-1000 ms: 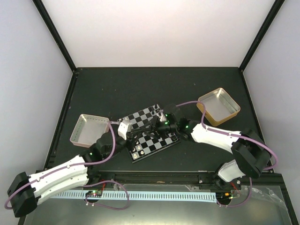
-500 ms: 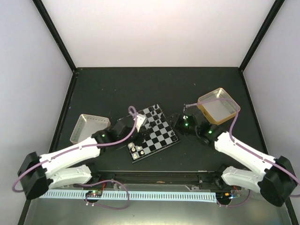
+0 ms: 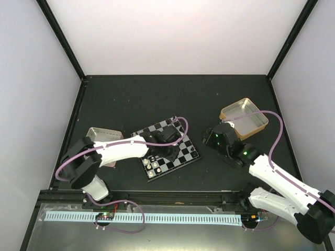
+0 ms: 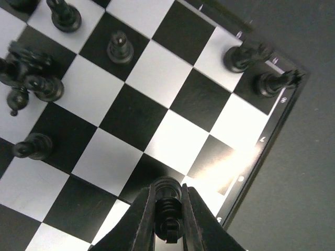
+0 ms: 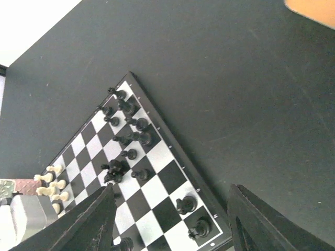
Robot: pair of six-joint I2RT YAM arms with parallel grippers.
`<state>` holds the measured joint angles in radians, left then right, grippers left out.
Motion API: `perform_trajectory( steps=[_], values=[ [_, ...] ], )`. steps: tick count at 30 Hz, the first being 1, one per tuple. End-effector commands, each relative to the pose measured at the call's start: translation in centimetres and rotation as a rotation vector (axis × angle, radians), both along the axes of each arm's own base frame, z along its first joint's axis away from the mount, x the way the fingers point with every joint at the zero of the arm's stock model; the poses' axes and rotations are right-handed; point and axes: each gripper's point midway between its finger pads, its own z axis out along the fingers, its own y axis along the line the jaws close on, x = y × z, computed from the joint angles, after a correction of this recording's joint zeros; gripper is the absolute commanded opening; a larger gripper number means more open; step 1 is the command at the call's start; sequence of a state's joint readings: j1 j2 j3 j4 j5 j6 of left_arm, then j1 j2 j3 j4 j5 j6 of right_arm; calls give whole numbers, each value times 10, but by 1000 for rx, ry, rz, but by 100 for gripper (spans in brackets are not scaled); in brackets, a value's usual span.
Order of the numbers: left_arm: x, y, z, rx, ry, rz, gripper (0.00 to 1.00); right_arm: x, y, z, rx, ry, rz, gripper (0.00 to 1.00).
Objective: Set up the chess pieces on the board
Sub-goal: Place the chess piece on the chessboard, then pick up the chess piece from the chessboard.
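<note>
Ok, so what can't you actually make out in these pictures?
Left wrist view: left gripper holds a black piece, type unclear; its fingers cover the sides.
Top view: that grip hidden under the wrist; chess pieces too small to identify.
Right wrist view: gold tin a blurred corner, cut by the edge.

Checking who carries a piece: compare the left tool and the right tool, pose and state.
The left tool is shut on a black piece; the right tool is open and empty. The left tool hangs over the board, near its rim; the right tool is off the board, beside it, toward the gold tin. Both are dark and two-fingered.
</note>
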<state>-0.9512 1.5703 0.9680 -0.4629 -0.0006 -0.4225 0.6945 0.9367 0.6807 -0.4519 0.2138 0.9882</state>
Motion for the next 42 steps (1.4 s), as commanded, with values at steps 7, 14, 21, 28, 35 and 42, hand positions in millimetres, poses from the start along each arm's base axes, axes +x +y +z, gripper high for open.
perform_trajectory(
  steps=[7, 14, 21, 28, 35, 42],
  values=[
    [0, -6, -2, 36, 33, 19, 42, 2, -24, 4, -60, -47, -62, 61],
    [5, -4, 15, 5, 17, 77, 49, 2, -23, 5, -52, -50, -61, 61],
    [7, 7, 7, 59, 25, 117, 44, 3, -21, 1, -54, -39, -58, 61],
    [6, 8, 0, 76, 40, 112, 30, 3, -21, -1, -59, -36, -56, 61],
    [7, 6, 0, 86, 44, 102, 17, 3, -23, 1, -64, -42, -59, 61],
    [12, -1, 16, 58, 15, 85, 11, 3, -30, 5, -76, -60, -85, 61]
  ],
)
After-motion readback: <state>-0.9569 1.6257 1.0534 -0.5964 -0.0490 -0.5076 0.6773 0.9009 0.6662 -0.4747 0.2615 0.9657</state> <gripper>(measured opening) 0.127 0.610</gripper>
